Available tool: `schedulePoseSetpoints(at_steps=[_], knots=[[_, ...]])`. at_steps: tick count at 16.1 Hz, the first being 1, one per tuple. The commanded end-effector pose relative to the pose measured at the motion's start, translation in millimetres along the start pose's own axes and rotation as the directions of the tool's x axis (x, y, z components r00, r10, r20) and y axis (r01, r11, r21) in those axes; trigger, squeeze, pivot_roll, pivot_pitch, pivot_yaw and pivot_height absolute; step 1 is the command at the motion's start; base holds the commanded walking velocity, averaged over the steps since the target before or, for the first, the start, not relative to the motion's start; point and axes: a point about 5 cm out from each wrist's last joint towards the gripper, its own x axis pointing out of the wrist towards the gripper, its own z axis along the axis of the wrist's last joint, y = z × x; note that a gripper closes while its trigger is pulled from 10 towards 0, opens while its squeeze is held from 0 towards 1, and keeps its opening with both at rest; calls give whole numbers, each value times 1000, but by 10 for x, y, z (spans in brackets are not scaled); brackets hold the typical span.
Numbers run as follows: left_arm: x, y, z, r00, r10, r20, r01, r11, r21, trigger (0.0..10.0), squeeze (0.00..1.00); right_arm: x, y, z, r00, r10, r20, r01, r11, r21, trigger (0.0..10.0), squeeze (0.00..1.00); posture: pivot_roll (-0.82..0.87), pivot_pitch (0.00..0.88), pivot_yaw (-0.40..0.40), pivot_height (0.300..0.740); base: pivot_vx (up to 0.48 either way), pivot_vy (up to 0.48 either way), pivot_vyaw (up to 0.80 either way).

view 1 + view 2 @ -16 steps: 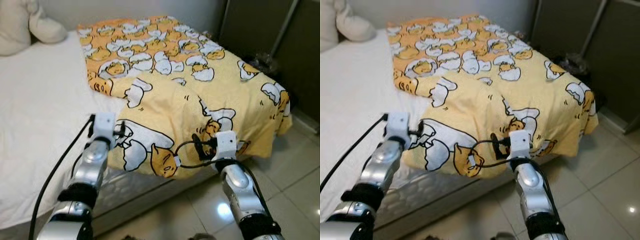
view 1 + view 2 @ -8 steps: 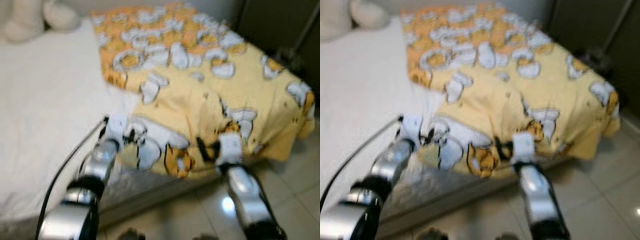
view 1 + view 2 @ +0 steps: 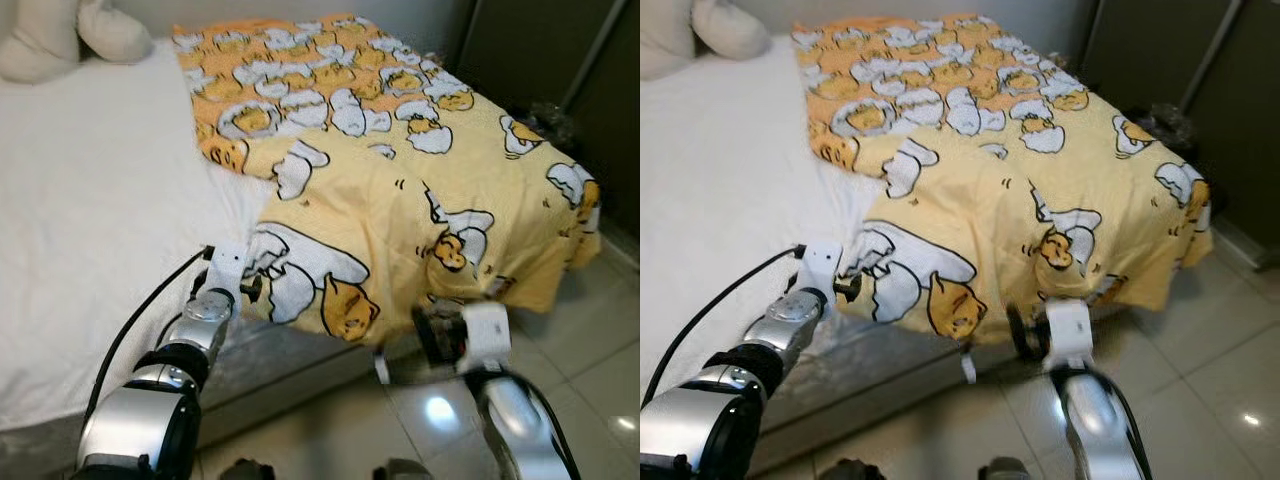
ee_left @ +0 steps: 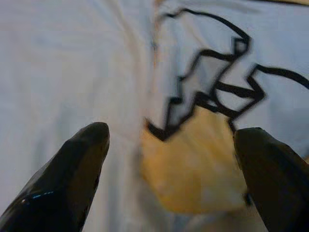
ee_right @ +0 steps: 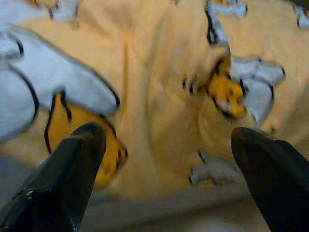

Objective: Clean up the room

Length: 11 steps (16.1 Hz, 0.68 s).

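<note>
1. Here the left pincer (image 3: 250, 288) sits at the near edge of the yellow blanket (image 3: 400, 190), its two black fingers (image 4: 77, 169) spread wide with the cartoon-printed cloth lying between and beyond them; nothing is pinched.
2. The right pincer (image 3: 435, 335) hangs just below the blanket's drooping hem, off the bed's side and over the floor. Its fingers (image 5: 72, 169) are likewise parted wide, aimed at the folds of yellow fabric with no cloth caught in them.
3. Judging from this, the left arm is placed at the hem to take hold of the blanket's near edge, so it can be pulled or folded as part of tidying, while the right arm draws back from the blanket.
4. The blanket lies rumpled across the bed's foot end, one part spread flat on the mattress, the rest spilling over the corner toward the floor. Even so, the right arm sits about level with the left.
5. The bed (image 3: 90, 200) carries a plain white sheet, bare beside the blanket, with a pale pillow (image 3: 60, 35) at its far corner.
6. Below is a glossy tiled floor (image 3: 590, 350) catching a lamp's reflection; dark wardrobe doors (image 3: 560, 50) stand beyond the bed, with a small dark heap at their base that is too unclear to name.
</note>
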Motion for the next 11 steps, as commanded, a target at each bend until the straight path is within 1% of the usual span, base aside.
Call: schedulePoseSetpoints(at_steps=[1,2,3,5,8,10,11], knots=[[17,-25,97,1000,1,20,-1,1000,-3,10000,0,-58,-22,59,1000,17,9,-17,999,-28,10000,0,-328,111,6,714,0,0,0],[15,-8,77,1000,27,15,-27,1000,-6,10000,0,-131,-55,50,1000,11,-4,-11,999,-32,10000,0,-345,130,-7,714,0,0,0],[14,6,74,999,41,16,-41,999,-7,10000,0,-154,-67,51,1000,9,-8,-9,999,-34,10000,0,-348,133,-10,714,0,0,0],[10,108,95,993,117,30,-117,993,-13,10000,0,-236,-90,75,1000,21,-20,-22,998,-57,10000,0,-367,147,-25,714,0,0,0],[-5,238,101,977,207,50,-207,978,0,10000,0,-364,-120,78,999,23,-47,-26,997,-71,10000,0,-390,164,-34,714,0,0,0],[-13,257,42,977,211,34,-211,977,3,10000,0,-405,-122,78,998,22,-61,-26,997,-72,10000,0,-390,170,-32,714,0,0,0],[-22,247,-38,979,204,4,-204,979,14,10000,0,-408,-104,79,997,26,-67,-30,997,-71,10000,0,-388,172,-32,714,0,0,0]])
